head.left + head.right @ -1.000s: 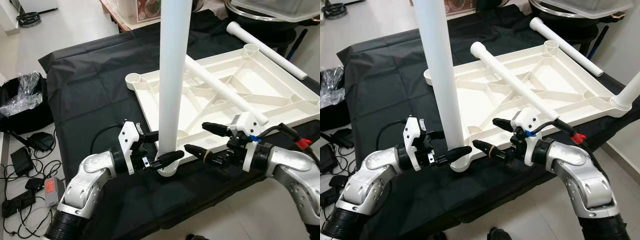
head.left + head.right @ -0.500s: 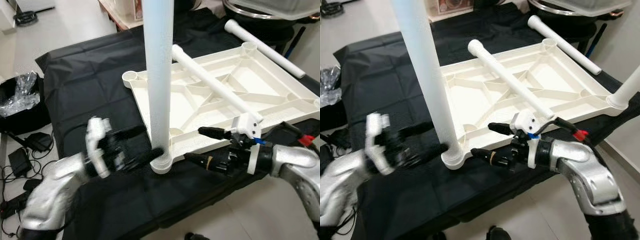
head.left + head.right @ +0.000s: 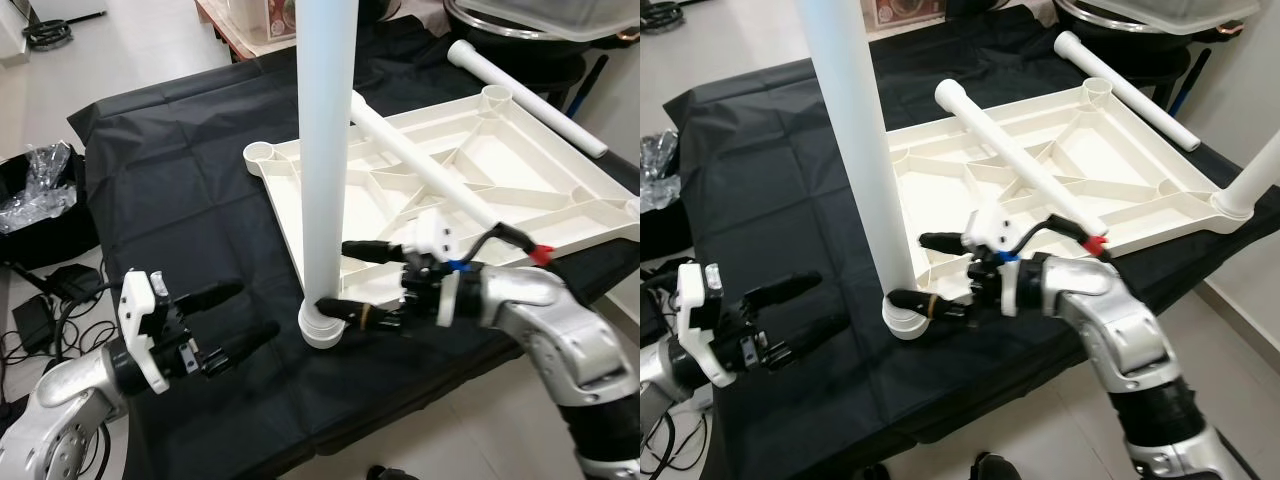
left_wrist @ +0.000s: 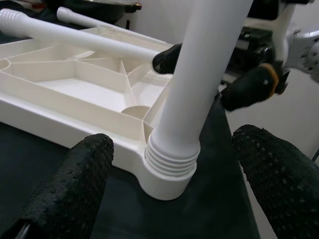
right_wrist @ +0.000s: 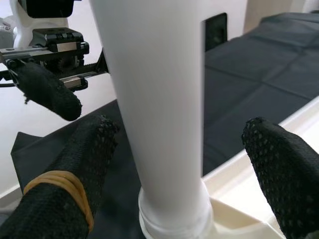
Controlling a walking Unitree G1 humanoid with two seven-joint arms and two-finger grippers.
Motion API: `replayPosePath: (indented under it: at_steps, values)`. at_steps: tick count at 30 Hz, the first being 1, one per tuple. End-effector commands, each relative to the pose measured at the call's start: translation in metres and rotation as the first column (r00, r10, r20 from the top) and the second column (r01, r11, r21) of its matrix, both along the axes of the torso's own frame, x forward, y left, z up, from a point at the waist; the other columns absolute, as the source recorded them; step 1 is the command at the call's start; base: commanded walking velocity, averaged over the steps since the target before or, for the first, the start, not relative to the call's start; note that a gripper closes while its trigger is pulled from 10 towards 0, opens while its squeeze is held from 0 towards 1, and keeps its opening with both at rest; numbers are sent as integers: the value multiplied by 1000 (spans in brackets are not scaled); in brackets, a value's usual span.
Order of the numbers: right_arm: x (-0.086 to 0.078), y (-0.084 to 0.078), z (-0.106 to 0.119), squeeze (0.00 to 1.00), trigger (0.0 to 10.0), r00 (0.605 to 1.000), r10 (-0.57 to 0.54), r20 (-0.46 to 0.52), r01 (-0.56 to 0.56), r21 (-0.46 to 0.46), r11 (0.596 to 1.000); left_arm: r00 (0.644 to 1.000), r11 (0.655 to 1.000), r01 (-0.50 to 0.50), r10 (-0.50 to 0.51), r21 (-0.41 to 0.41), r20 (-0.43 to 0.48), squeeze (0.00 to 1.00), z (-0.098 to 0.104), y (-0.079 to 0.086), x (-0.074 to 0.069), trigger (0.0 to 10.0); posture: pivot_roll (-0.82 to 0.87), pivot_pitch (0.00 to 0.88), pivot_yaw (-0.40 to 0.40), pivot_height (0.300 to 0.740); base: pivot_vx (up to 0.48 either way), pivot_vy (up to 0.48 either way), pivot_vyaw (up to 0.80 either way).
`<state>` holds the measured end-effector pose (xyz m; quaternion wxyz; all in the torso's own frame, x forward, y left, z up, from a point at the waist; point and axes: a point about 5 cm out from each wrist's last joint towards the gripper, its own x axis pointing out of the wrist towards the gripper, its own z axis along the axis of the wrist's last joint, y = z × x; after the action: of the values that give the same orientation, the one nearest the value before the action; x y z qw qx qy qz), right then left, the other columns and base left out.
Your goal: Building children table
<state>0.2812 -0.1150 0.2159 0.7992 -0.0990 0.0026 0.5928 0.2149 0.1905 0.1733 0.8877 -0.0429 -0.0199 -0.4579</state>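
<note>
Upright leg (image 3: 326, 150) in tabletop's (image 3: 520, 200) near-left corner

I see a low surface draped in a black cloth (image 3: 190, 180) on a pale tiled floor (image 3: 130, 50). To the left, a black bag with crinkled clear plastic (image 3: 40, 190) and loose black cables (image 3: 50, 300) lie on the floor.

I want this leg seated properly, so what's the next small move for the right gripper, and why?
Probably close the right gripper on the upright table leg just above its corner socket. Its open fingers already straddle the leg at the base without touching it, and the left gripper sits open and apart, so nothing steadies the leg for turning into the upturned tabletop.
</note>
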Motion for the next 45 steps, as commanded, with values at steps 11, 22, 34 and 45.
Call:
replayPosePath:
  at_steps: [11,22,34,45]
  values:
    - [16,15,0,0,0,995,-72,67,71,13,997,995,995,103,-103,5,-9,0,5,-12,-12,10000,-11,162,-27,740,0,0,0]
    - [24,38,-5,0,0,979,-185,86,183,33,983,995,995,102,-102,-2,7,0,6,-25,-7,10000,-17,170,-25,740,0,0,0]
    - [15,78,-26,0,0,865,-498,64,497,33,867,993,993,117,-117,-1,2,0,5,-29,-7,10000,-19,170,-21,740,0,0,0]
    - [16,78,-37,0,0,776,-630,31,630,2,777,992,992,126,-126,3,2,0,5,-30,-8,10000,-19,173,-18,740,0,0,0]
